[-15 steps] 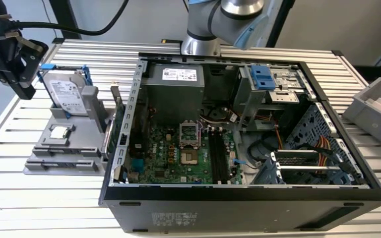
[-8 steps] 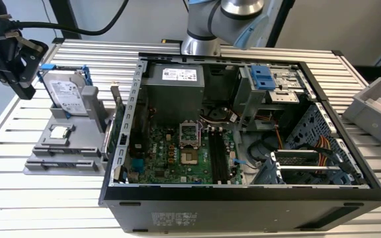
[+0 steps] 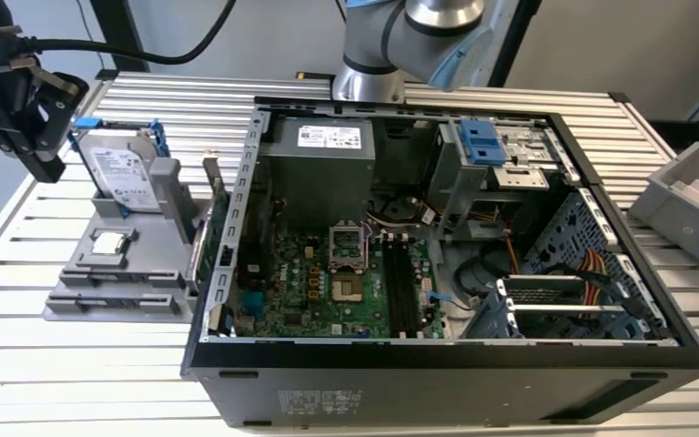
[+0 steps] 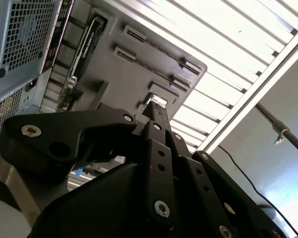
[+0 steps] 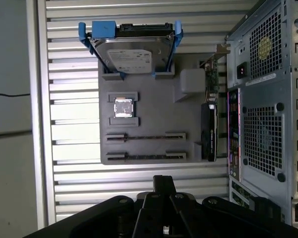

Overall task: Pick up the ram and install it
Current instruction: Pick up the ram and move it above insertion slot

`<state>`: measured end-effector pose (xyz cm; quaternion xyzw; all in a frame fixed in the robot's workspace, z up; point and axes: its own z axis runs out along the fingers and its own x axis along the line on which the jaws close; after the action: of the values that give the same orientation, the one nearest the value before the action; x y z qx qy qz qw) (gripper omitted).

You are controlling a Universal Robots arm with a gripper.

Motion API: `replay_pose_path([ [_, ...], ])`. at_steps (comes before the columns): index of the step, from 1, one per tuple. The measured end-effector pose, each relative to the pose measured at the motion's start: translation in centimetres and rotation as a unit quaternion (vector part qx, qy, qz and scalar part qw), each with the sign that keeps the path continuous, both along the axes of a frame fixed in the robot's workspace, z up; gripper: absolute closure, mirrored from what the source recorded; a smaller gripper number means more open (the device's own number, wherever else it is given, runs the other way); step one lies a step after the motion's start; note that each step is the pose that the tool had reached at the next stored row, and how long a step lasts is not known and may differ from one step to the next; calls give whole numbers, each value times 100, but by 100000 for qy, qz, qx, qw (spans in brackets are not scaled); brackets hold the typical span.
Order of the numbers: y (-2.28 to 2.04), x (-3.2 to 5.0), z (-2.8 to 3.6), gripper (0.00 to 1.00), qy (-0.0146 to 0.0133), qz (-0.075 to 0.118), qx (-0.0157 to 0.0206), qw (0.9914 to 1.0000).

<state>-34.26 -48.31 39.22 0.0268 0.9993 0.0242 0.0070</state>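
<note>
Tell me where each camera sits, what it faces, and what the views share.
Exterior view: off the arm, above, looking down into the open computer case; arm and tool show.
First wrist view: on the wrist, looking down past the tool at the gray tray and hard drive.
Second wrist view: on the wrist, looking slantwise along the tool at the tray.
Shared: all three show tool and tray.

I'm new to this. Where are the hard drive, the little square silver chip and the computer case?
hard drive (image 5: 131, 52): first wrist view, on its labelled top face.
square silver chip (image 5: 123, 107): first wrist view, at its centre.
computer case (image 5: 263, 139): first wrist view, on its rear fan grille.
</note>
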Motion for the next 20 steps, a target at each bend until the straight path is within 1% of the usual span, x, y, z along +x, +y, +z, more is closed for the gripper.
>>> replay_pose_path([
  [3, 0, 0, 1, 100, 5, 752, -4, 99997],
  [6, 0, 0, 0, 100, 1, 1898, -1, 99982],
  [11, 0, 0, 0, 100, -3, 4134, 2, 99915],
  [14, 0, 0, 0, 100, -2, 5449, 3, 99851],
  [19, 1, 0, 0, 100, 2, 7591, 0, 99711],
  [20, 1, 0, 1, 100, 4, 8483, -2, 99640],
])
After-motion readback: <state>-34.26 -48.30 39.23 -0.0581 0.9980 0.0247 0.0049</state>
